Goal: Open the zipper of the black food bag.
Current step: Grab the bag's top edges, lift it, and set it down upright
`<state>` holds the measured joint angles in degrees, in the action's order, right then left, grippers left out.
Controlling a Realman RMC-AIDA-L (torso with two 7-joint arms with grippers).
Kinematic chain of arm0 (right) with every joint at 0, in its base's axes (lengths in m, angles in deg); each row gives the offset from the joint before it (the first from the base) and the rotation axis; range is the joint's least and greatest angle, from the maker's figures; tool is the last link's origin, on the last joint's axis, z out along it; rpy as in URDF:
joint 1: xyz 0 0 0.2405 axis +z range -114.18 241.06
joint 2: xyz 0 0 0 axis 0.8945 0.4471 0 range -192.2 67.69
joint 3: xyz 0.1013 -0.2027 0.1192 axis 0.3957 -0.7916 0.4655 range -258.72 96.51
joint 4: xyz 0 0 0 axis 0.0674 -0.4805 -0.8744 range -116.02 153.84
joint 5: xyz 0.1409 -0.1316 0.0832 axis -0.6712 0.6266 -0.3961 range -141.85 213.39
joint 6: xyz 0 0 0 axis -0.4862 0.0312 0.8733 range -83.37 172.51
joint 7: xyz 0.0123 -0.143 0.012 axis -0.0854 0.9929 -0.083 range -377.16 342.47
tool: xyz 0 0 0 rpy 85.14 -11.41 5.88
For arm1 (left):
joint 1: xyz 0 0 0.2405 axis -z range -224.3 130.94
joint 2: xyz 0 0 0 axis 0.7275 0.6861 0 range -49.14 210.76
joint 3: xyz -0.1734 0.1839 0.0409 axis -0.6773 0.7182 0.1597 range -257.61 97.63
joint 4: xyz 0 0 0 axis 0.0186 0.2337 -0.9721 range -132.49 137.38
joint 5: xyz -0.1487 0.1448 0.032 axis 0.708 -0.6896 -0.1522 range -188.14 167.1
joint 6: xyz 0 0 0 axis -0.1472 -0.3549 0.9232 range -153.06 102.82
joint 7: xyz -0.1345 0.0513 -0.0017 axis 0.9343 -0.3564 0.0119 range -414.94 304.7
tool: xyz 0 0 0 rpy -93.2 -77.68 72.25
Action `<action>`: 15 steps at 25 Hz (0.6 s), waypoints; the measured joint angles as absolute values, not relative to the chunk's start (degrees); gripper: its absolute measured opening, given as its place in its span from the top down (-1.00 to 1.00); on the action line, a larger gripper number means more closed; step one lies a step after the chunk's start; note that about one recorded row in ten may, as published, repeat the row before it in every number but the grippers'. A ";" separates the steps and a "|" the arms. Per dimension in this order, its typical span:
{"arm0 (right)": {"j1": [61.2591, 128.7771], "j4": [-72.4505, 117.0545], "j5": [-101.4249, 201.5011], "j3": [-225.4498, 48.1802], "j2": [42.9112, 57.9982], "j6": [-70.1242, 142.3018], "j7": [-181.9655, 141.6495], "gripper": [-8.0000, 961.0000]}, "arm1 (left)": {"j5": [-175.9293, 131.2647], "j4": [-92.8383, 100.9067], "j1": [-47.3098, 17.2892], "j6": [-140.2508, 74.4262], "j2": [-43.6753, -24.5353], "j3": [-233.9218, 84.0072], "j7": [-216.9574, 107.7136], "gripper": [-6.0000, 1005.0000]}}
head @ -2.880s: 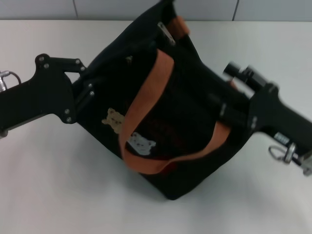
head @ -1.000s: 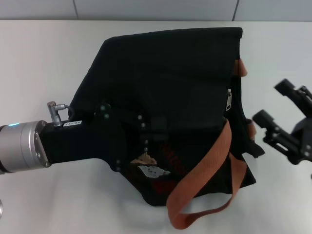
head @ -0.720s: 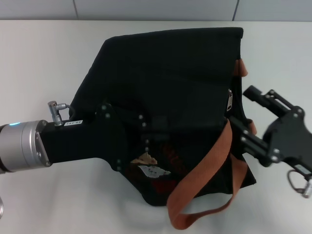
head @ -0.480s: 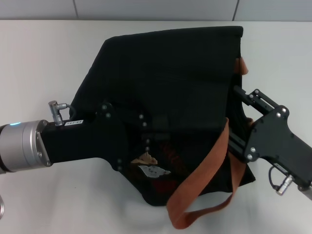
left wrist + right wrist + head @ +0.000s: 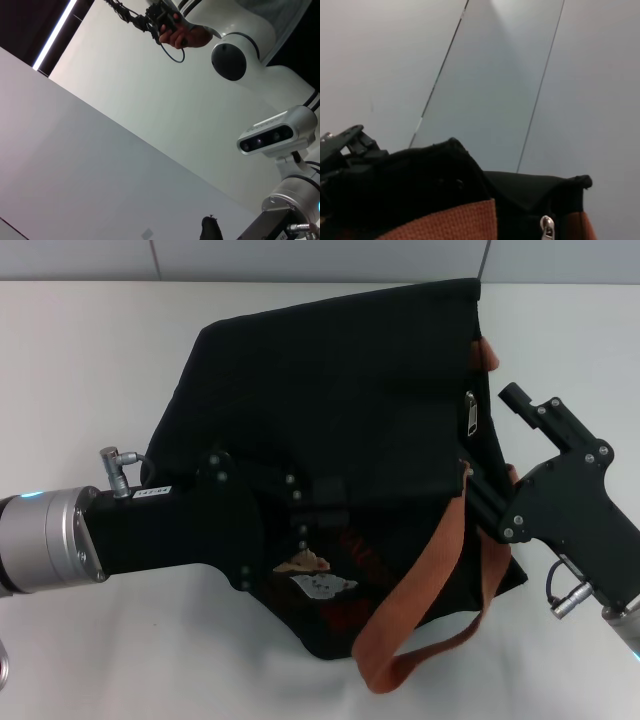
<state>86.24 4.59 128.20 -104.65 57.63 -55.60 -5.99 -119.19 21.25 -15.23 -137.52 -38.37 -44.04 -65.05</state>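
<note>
Black fabric fills the middle of the bench (image 5: 80,360): the black food bag (image 5: 330,390) lies there on its side, its far top edge close to the back edge of the bench and its lower corner pointing toward the front edge. One orange-brown handle (image 5: 440,580) runs across the right part of the bag and loops out past its lower edge onto the bench. A small bear patch (image 5: 305,563) and a red label (image 5: 350,615) show on the lower face.

On the right side of the bag a silver pull tab (image 5: 469,414) hangs on the dark fabric; it belongs to the zipper, but the track itself is not visible against the black cloth.

The left gripper (image 5: 320,502) comes in from the left edge of the bench and lies on the bag, fingers closed on the fabric. The right gripper (image 5: 478,490) presses against the bag's right side beside the handle; its fingers are partly open.
</note>
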 joint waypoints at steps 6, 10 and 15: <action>85.09 4.29 128.28 -104.65 57.62 -58.55 -5.12 -0.32 | -119.29 21.24 -15.30 -137.76 -38.37 -44.22 -65.05 0.81; 84.21 4.47 128.23 -104.55 57.62 -59.68 -5.00 -0.32 | -119.33 21.24 -15.30 -137.79 -38.37 -44.31 -65.05 0.81; 84.10 4.48 128.04 -104.42 57.62 -58.88 -4.18 -0.29 | -119.33 21.18 -15.27 -137.71 -38.37 -44.39 -65.05 0.81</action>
